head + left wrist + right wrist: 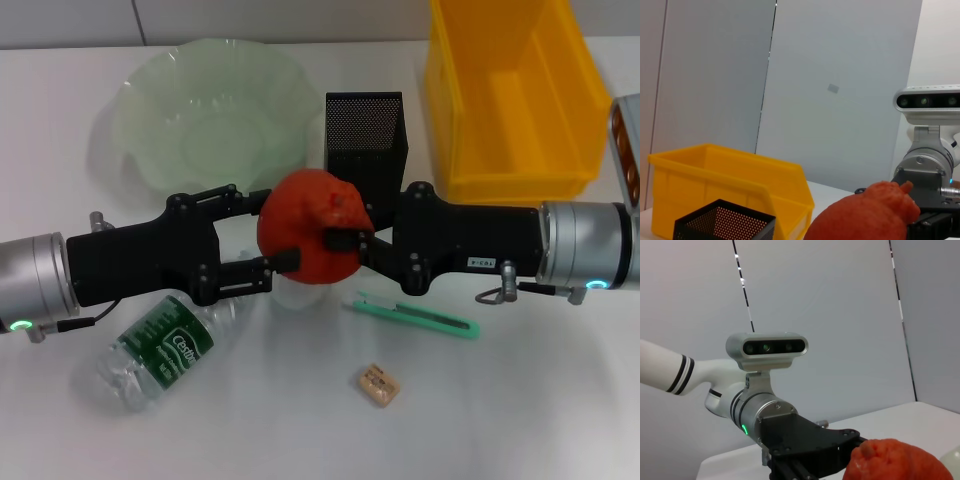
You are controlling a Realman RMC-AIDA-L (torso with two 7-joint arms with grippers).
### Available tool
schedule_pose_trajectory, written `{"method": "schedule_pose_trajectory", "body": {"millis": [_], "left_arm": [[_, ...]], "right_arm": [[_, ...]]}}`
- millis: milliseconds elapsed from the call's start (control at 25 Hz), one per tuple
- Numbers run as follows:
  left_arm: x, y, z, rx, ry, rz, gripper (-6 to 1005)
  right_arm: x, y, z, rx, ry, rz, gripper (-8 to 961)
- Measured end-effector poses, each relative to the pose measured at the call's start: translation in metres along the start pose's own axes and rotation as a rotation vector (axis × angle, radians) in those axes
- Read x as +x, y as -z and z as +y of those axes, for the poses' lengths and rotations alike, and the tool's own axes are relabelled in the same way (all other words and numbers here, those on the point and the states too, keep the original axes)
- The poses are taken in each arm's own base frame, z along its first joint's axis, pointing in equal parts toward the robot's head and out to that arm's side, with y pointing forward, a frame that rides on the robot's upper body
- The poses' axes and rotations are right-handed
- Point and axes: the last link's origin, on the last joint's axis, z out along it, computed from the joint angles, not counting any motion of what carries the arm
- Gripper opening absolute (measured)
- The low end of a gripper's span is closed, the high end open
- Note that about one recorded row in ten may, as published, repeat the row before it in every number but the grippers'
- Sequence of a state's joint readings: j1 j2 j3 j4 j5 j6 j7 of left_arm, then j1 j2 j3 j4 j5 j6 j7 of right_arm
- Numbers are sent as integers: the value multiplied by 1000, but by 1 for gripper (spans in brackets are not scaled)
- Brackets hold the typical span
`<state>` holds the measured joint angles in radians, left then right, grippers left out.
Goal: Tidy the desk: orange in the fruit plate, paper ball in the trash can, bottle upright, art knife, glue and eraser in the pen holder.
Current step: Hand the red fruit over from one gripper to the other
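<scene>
Nearest us the eraser [379,385] lies below the orange [312,228], which we clamp in the right claw [335,240] for handover while the left claw [268,228] brackets it wide.

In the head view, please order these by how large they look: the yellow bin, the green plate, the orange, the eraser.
1. Green plate and yellow bin: they look alike, and the bin is cut off by the frame, so I do not rank them.
2. Orange, raised nearer the camera.
3. Eraser.
</scene>
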<state>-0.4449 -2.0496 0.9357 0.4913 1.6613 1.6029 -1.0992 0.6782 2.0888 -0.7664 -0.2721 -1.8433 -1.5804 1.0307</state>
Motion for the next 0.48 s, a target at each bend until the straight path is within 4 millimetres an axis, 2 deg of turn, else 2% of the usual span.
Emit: {"method": "schedule_pose_trajectory", "body": {"millis": [240, 480], "left_arm": [[1, 0, 0, -4, -10, 0, 642], [1, 0, 0, -3, -12, 1, 509]], "right_arm": [[1, 2, 0, 10, -5, -6, 31], [0, 3, 0, 14, -8, -20, 32]]}}
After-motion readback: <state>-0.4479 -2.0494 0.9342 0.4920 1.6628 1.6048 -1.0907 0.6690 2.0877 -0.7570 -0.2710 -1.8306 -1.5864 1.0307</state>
